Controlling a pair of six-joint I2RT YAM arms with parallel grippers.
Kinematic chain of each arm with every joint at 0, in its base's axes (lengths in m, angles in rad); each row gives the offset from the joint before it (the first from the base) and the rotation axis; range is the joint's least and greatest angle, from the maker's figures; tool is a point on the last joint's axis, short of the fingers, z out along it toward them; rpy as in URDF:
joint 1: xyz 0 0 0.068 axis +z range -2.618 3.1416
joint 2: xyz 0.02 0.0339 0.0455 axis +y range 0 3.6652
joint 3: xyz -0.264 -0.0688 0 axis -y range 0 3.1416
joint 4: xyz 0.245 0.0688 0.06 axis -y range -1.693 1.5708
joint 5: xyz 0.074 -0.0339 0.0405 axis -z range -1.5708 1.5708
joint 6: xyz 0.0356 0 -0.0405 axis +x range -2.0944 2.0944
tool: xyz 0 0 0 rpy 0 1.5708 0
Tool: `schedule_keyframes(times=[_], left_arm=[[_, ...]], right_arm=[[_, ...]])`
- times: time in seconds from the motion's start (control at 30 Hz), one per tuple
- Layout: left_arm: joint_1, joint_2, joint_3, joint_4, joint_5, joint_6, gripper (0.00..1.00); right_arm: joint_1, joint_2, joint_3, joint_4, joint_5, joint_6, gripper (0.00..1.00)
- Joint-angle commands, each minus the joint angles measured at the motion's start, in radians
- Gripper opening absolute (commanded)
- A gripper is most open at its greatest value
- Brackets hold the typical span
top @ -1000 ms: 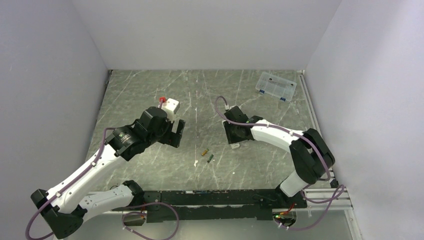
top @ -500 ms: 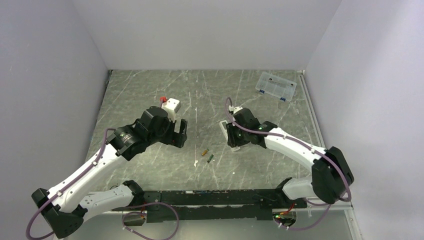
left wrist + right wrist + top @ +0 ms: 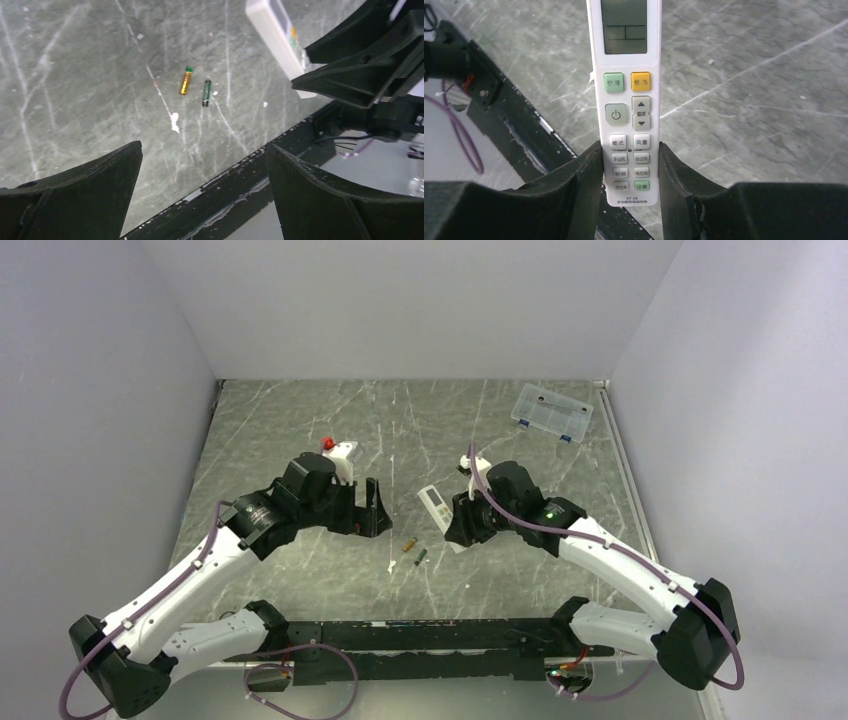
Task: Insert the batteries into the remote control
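The right hand (image 3: pixel 630 165) gripped the remote control (image 3: pixel 626 75), buttons up. The left hand (image 3: pixel 204 147) hung wide open near the gold battery (image 3: pixel 185 81) and green battery (image 3: pixel 206 92) on the surface (image 3: pixel 75 75).

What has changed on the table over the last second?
The right tool, shut on the slim white plastic remote control, turned to point left, so the remote now shows from above. The open left tool edged right toward the small gold battery and dark green battery. Both, and the clear plastic compartment box, stayed put.
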Motion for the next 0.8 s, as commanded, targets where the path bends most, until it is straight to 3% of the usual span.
schedule_keyframes(times=[0.0, 0.2, 0.77], left_arm=[[0.043, -0.005, 0.011, 0.068, 0.194, -0.031, 0.98], [0.096, -0.015, 0.001, 0.091, 0.348, 0.005, 0.97], [0.108, -0.024, 0.012, 0.095, 0.579, 0.111, 0.95]], right_arm=[[0.013, -0.024, 0.004, 0.052, -0.127, -0.025, 0.0], [0.017, -0.039, 0.003, 0.07, -0.27, -0.028, 0.0], [0.018, -0.021, 0.056, 0.052, -0.599, -0.022, 0.0]])
